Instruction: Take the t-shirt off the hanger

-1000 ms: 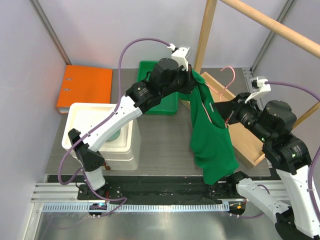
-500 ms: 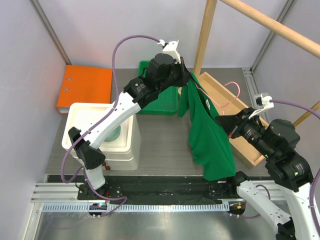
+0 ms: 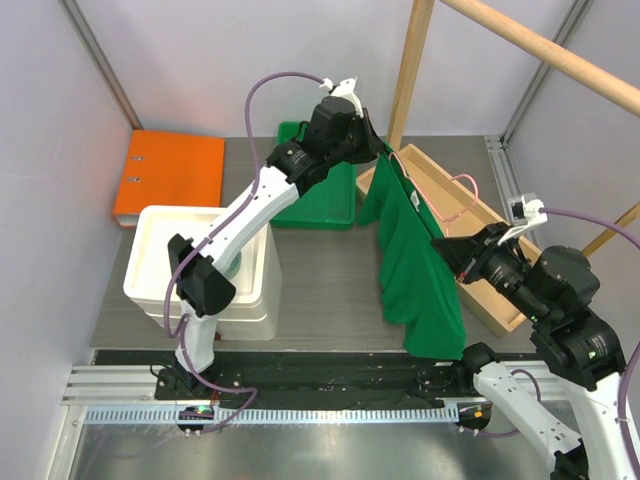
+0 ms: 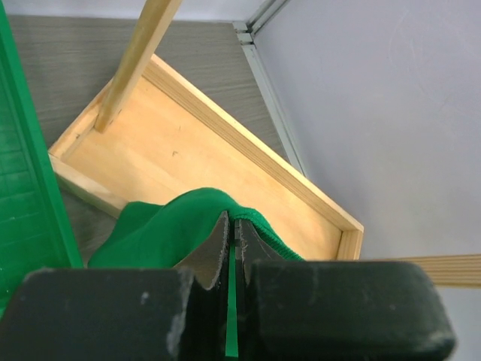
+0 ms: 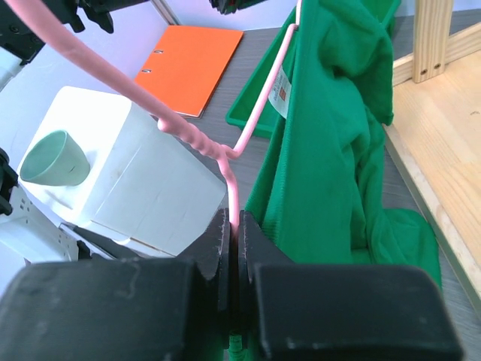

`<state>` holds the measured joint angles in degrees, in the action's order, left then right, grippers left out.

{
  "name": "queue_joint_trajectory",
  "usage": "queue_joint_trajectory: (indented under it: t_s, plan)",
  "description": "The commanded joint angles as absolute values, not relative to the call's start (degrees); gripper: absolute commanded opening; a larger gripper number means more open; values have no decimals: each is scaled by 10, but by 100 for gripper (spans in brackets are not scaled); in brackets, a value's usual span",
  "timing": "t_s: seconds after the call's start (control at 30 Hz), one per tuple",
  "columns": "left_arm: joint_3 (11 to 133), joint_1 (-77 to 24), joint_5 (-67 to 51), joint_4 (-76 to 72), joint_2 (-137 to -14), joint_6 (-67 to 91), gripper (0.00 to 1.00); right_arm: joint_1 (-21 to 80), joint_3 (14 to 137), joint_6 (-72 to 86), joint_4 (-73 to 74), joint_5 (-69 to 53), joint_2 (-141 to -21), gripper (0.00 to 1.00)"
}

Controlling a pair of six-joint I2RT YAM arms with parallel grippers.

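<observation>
The dark-green t-shirt (image 3: 412,262) hangs in the air between my two grippers, its lower part drooping toward the table. My left gripper (image 3: 377,150) is shut on its top edge; the left wrist view shows the cloth (image 4: 169,226) pinched between the fingertips of that gripper (image 4: 231,219). The right gripper (image 3: 452,245) is shut on the pink wire hanger (image 3: 466,186). In the right wrist view the hanger (image 5: 192,135) runs up from the right gripper (image 5: 234,219), with one arm still inside the t-shirt (image 5: 331,150).
A green plastic tray (image 3: 312,205) lies behind the shirt. An orange binder (image 3: 170,175) is at the back left, and a white box (image 3: 205,265) holding a mint cup (image 5: 49,158) at the left. A wooden base tray (image 3: 440,180), post (image 3: 412,70) and rail (image 3: 545,45) stand at the right.
The right gripper has pulled the hanger down and toward the near right. The left gripper has drawn the shirt's top edge slightly back and left, so the cloth is stretched out between them.
</observation>
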<state>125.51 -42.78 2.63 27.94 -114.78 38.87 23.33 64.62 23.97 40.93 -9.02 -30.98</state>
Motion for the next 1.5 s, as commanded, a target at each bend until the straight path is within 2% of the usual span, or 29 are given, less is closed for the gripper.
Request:
queue_joint_trajectory:
  t_s: [0.0, 0.2, 0.3, 0.5, 0.6, 0.8, 0.97, 1.13, 1.3, 1.47]
  plan:
    - [1255, -393, 87, 245, -1145, 396, 0, 236, 693, 222, 407, -103, -282, 1]
    - [1239, -393, 47, 257, -1142, 408, 0, 236, 684, 210, 375, -63, -280, 1]
    - [1185, -402, 8, 238, -1122, 410, 0, 236, 658, 223, 321, -38, -278, 1]
    - [1107, -413, -18, 195, -1091, 414, 0, 236, 614, 227, 174, -6, -325, 1]
    - [1120, -412, -12, 199, -1087, 408, 0, 236, 613, 220, 104, 17, -380, 1]
    - [1142, -410, -32, 217, -1083, 406, 0, 236, 537, 177, -167, -18, -449, 1]
    - [1113, -409, -33, 211, -1065, 404, 0, 236, 560, 177, -290, -32, -533, 1]
    - [1114, -396, -53, 219, -1065, 399, 0, 236, 632, 188, -260, -25, -573, 1]
    - [1134, -393, -62, 235, -1074, 396, 0, 236, 683, 170, -219, 40, -577, 1]
    - [1111, -413, -103, 208, -1083, 417, 0, 236, 751, 193, -116, 54, -577, 1]
